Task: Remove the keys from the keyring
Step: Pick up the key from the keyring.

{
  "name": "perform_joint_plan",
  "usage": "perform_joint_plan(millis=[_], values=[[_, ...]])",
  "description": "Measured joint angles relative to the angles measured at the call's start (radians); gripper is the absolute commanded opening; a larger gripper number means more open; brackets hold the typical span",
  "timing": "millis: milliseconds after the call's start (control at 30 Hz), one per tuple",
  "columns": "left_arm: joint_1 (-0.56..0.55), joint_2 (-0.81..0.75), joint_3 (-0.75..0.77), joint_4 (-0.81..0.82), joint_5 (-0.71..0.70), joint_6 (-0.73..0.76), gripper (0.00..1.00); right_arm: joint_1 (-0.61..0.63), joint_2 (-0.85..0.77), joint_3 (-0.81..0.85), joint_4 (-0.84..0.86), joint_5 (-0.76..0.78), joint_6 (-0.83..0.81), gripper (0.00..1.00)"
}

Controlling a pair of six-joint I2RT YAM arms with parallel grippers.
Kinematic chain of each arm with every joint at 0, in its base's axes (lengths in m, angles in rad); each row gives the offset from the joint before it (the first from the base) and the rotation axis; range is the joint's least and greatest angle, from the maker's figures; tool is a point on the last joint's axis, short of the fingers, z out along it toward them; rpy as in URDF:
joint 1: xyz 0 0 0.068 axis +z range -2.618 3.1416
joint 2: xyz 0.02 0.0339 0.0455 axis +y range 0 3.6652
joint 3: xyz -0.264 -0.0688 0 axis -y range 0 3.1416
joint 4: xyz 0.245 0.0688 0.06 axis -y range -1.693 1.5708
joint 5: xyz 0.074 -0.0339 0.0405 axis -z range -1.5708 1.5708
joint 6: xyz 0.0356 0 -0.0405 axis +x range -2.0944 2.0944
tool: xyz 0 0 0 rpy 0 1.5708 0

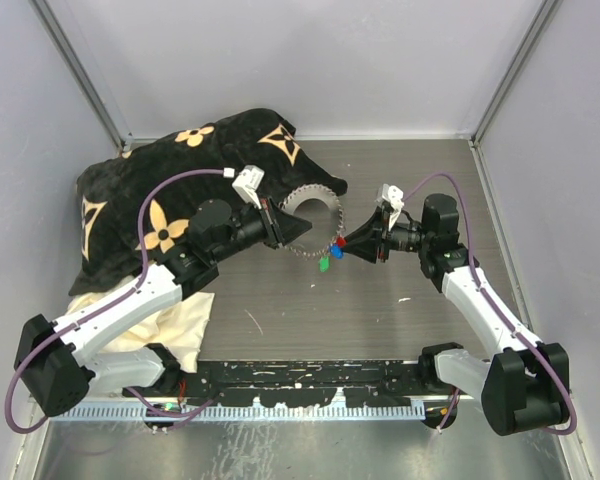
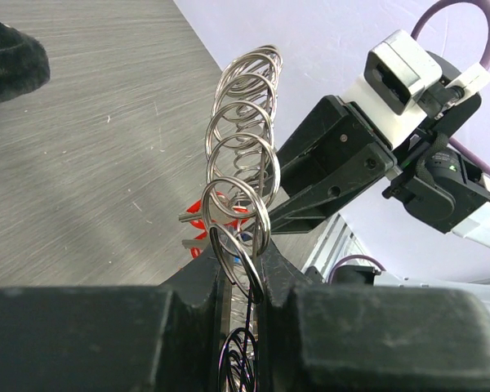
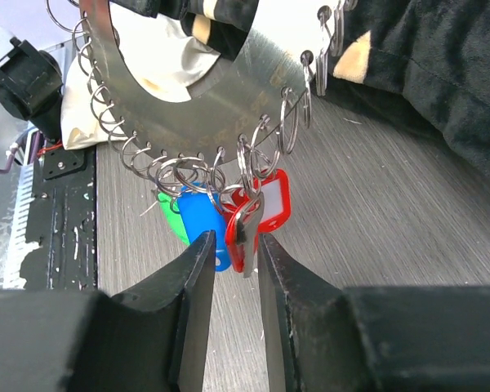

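Gripping keyring (image 3: pixel 229 98), L gripper (image 2: pixel 241 273) pinched onto coil; R gripper (image 3: pixel 231 245) jaws narrowly apart, flanking red key (image 3: pixel 269 200).

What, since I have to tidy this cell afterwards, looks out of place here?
A black patterned cushion fills the far-left corner, with a cream cloth at its near edge; both look like odd clutter here. The black strip along the near edge looks chipped and flecked white.
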Motion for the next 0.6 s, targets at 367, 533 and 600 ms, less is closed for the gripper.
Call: perform_joint_plan(millis=[367, 533, 600], values=[[0.000, 0.015, 0.005, 0.053, 0.026, -0.033, 0.00, 0.009, 0.005, -0.021, 0.071, 0.026, 0.059, 0.24], [0.000, 0.015, 0.005, 0.061, 0.028, -0.043, 0.00, 0.009, 0.005, -0.021, 0.078, 0.043, 0.064, 0.20], [0.000, 0.015, 0.005, 0.061, 0.028, -0.047, 0.00, 0.008, 0.005, -0.021, 0.077, 0.049, 0.065, 0.20]])
